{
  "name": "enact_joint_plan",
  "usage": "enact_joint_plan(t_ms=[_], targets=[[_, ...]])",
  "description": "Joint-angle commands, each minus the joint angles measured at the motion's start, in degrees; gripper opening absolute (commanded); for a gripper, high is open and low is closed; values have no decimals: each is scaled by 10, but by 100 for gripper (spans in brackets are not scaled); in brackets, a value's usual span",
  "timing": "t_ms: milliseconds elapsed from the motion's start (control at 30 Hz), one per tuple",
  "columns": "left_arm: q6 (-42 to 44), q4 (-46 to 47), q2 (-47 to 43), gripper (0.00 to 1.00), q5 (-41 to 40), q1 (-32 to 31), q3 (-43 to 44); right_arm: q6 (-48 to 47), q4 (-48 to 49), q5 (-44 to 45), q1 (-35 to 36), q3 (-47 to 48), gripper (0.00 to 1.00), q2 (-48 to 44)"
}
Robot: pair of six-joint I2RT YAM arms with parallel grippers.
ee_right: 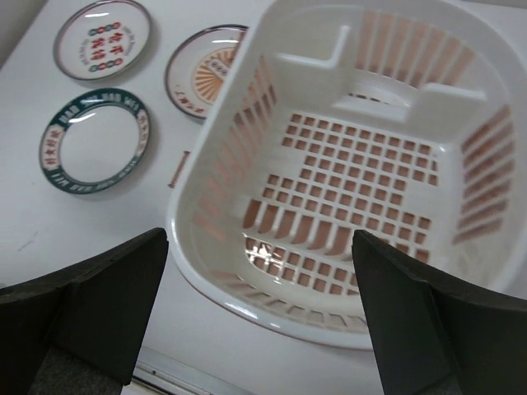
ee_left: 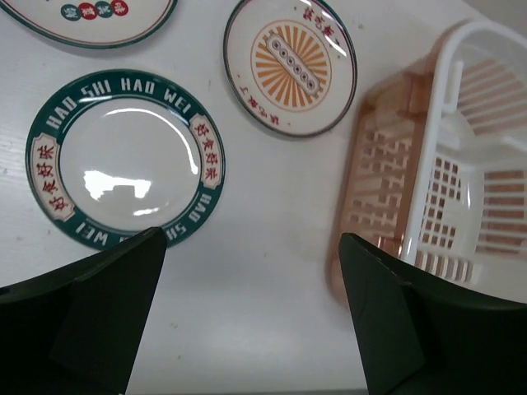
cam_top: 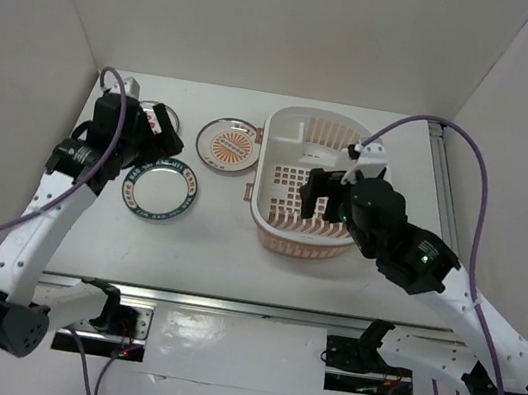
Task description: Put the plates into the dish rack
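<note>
Three plates lie flat on the white table [cam_top: 213, 260], left of the empty dish rack [ee_right: 216, 123]: teal lettered-rim plate [ee_left: 125, 160] nearest, orange sunburst plate [ee_left: 290, 66] just beside the rack, red-motif plate [ee_right: 102, 39] far left. Left gripper [ee_left: 251, 239], fingers spread and empty, hangs by the teal plate. Right gripper [ee_right: 259, 239], likewise spread and empty, hangs over the rack's near rim.
</note>
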Motion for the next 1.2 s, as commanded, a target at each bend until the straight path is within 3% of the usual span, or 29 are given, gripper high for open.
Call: enact_joint_plan(t_ms=[0, 200, 300, 500, 633, 900, 1167], targets=[[-43, 116, 28, 100, 80, 77, 2, -13, 142, -75, -2, -9, 100, 9], [-86, 197, 80, 100, 174, 276, -32, -31, 173, -129, -2, -28, 100, 24], [-128, 245, 80, 100, 169, 339, -88, -37, 173, -134, -2, -41, 100, 24], [-139, 321, 131, 98, 170, 379, -152, -48, 188, -154, -2, -71, 100, 12], [-145, 381, 229, 98, 224, 414, -160, -54, 193, -177, -2, -84, 100, 1], [-151, 415, 384, 96, 261, 421, -111, -54, 193, -189, -2, -89, 100, -32], [-157, 448, 477, 92, 255, 410, -81, -54, 193, -189, -2, -89, 100, -22]])
